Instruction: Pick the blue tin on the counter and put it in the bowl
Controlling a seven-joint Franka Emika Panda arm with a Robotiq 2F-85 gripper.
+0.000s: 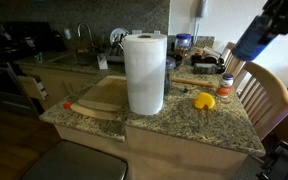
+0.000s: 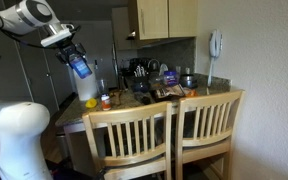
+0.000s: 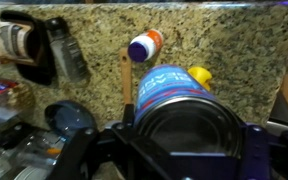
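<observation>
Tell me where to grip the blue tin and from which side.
Grip the blue tin across its round side wall, coming in over one end. The pincer holds it so, aloft: the wrist view looks onto the tin's dark circular end, and the curved sides suit opposing fingers.

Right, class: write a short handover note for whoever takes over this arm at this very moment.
Gripper: shut on the blue tin, held in the air, clear of the counter.
Done: tin picked up.
Bowl: probably the dark round dish in the wrist view; not certain.
Left: carry the tin over the bowl, lower it, release.
</observation>
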